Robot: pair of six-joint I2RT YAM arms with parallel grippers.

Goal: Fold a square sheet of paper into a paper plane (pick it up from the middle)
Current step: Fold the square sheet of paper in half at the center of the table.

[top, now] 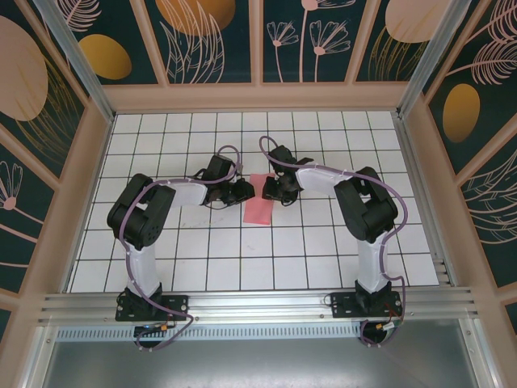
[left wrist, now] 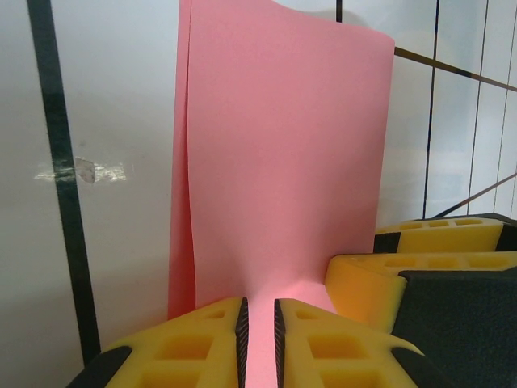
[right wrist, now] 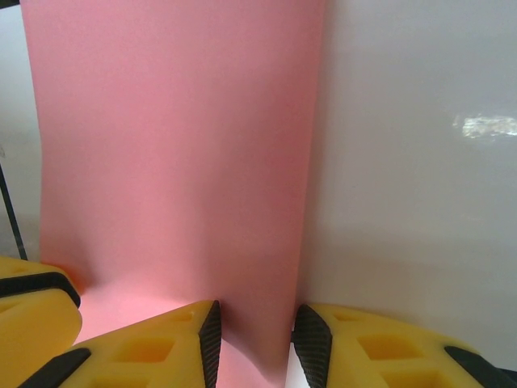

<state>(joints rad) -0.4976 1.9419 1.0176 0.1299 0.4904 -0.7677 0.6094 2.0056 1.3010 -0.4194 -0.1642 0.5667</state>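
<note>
The square sheet of paper (top: 260, 209) lies on the white tiled desk (top: 323, 242) near its middle, between the two arms. From above it reads as a narrow rectangle, not a square. In the left wrist view a second layer peeks out along its left edge, so it looks folded in half, though the top layer bows up and the fold does not seem pressed flat.

The left gripper (left wrist: 258, 314) meets the paper near its far end. Its yellow fingers are drawn almost together, with the pink sheet visible in the thin slot between them. The right gripper (right wrist: 255, 322) comes in from the opposite side and straddles one long edge of the sheet. Its fingers stand visibly apart, with a gap much wider than the paper, so it does not look clamped. In the overhead view both grippers sit just beside the sheet's far end, close to each other.

The step in hand appears to be settling this half fold before the corner folds. To do it well, the left gripper should first close on the paper as the anchor. The right gripper should close only once both layers lie inside its gap, with their edges matched. Pressing should run along the fold from the pinned end outward. Any tug sideways would probably shear the layers and skew the centre line the plane depends on.
</note>
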